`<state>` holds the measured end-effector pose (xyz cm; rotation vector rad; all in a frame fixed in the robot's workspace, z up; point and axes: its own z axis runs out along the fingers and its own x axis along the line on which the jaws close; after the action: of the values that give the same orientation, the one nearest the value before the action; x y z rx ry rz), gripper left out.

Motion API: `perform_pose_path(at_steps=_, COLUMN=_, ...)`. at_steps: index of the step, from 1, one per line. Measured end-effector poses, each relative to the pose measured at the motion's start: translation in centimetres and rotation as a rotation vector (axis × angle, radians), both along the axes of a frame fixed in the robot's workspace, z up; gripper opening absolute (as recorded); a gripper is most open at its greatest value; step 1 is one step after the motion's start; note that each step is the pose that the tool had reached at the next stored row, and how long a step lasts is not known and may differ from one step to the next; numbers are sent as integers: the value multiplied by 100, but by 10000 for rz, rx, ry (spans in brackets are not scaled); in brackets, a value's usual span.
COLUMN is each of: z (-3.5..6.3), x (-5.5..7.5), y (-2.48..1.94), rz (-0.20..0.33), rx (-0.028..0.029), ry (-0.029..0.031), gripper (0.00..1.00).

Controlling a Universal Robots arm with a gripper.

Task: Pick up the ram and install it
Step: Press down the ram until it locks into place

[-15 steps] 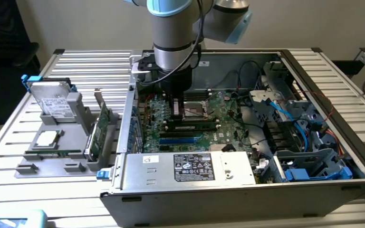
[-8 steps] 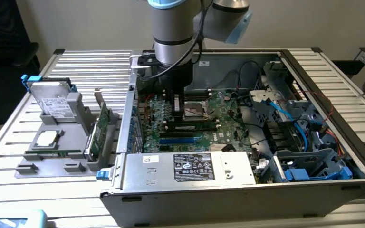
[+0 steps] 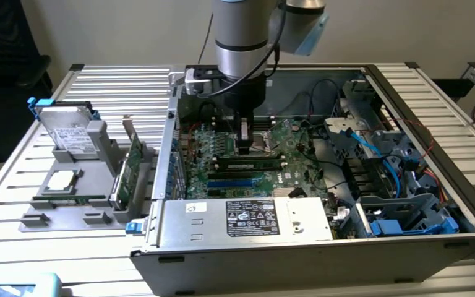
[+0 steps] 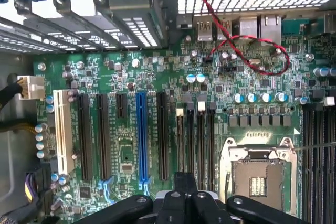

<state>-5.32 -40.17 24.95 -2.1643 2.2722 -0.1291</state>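
A long, narrow green stick with black chips, the ram (image 3: 250, 165), lies along the black memory slots on the motherboard (image 3: 221, 148) inside the open computer case. My gripper (image 3: 246, 147) hangs straight down over the board, just behind that stick and beside the CPU socket (image 3: 264, 139). Its fingers are shut together and nothing shows between them. In the wrist view the shut gripper (image 4: 185, 181) is above memory slots (image 4: 140, 135), with the CPU socket (image 4: 258, 174) to one side and more memory slots (image 4: 317, 156) at the frame's edge.
A grey tray (image 3: 35, 218) on the exterior view's left holds a hard drive (image 3: 66, 131), a CPU chip (image 3: 61, 180), a green expansion card (image 3: 128, 166) and a thin green strip (image 3: 71, 199). The power supply (image 3: 246, 218), drive cages and blue cables (image 3: 386, 167) crowd the case.
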Motion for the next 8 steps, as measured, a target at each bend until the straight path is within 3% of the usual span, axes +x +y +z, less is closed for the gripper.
perform_pose_path(at_steps=4, z=2, x=118, y=-11, rz=0, rx=-1, ry=8, gripper=11)
perform_pose_path(at_steps=8, z=3, x=138, y=-14, rz=-1, rx=-2, ry=18, gripper=11)
